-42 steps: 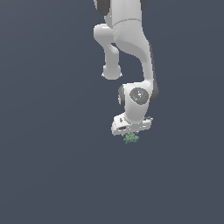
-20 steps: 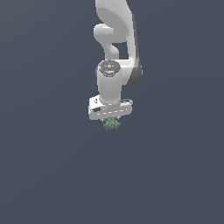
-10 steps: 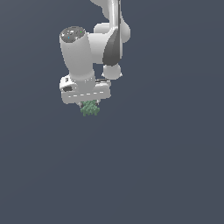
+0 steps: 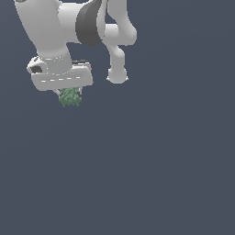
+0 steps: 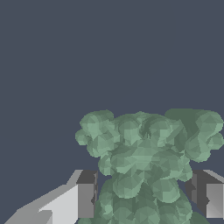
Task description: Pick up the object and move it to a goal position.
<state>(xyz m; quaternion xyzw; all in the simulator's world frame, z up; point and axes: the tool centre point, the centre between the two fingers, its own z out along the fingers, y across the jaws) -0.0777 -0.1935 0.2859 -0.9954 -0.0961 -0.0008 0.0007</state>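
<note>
While the green bumpy clump (image 4: pixel 70 97) is being gripped between the jaws of the white gripper (image 4: pixel 69 94), it is being carried toward the exterior view's upper left, higher than half a second ago; transport is judged underway, no goal marker being visible.

The clump (image 4: pixel 70 97) is a dull green, mottled in paler and darker patches where its small round bumps catch the light (in the wrist view (image 5: pixel 146 166) the bumps range from pale sage to a deeper, greyer green). The gripper (image 4: pixel 69 94) is white to light grey on its body, with light grey fingers (image 5: pixel 86 194) that have darker grey inner faces. The arm (image 4: pixel 55 27) is white, shaded to soft grey on its curves, with a dark charcoal band at one joint. The background (image 4: pixel 160 160) is a flat, even slate blue-grey with no pattern.
</note>
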